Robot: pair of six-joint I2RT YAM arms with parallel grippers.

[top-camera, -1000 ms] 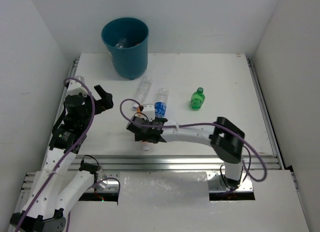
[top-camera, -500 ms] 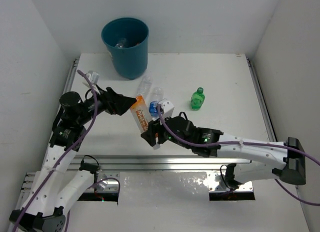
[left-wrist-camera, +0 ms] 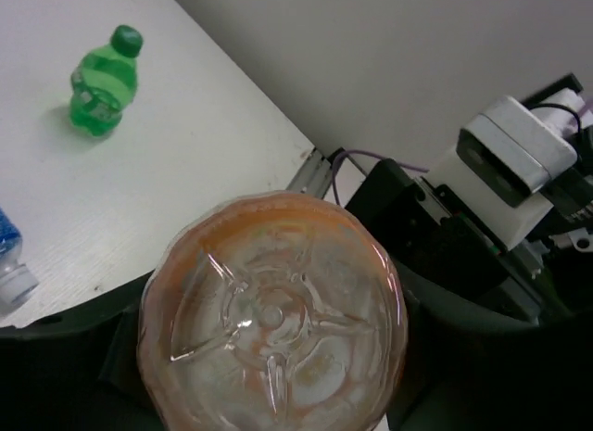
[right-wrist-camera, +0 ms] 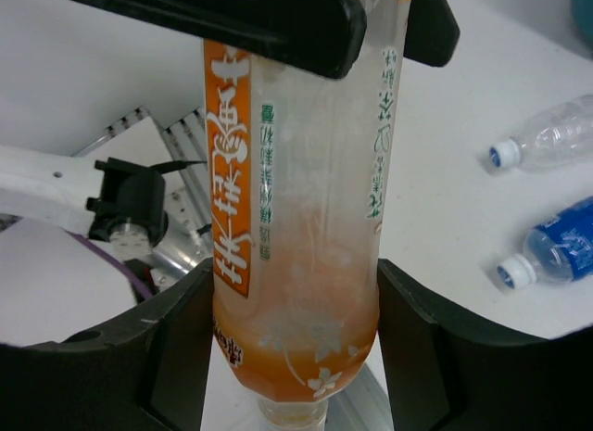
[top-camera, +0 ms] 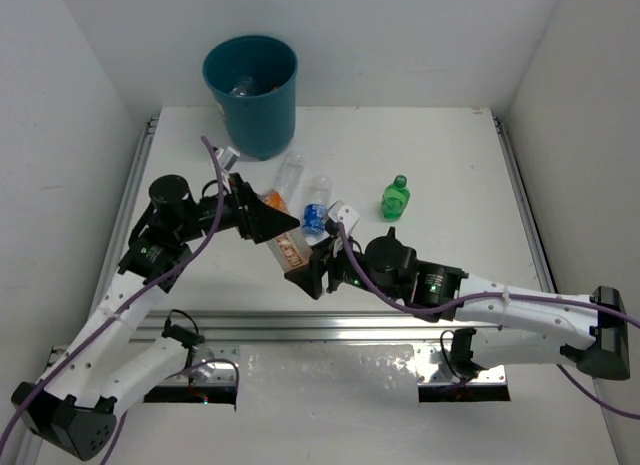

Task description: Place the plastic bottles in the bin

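You have the orange-labelled bottle (top-camera: 287,240) held above the table (top-camera: 450,165), pinched at its cap end by the right gripper (top-camera: 313,275) with the left gripper (top-camera: 274,224) closing on its base, apparently a handover toward the bin (top-camera: 258,115).

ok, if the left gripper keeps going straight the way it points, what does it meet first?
The orange-labelled bottle: its base sits between the left gripper's fingers, facing that wrist camera. Beyond the bottle, probably the right gripper, which is shut on the bottle's cap end, though depth is unclear.
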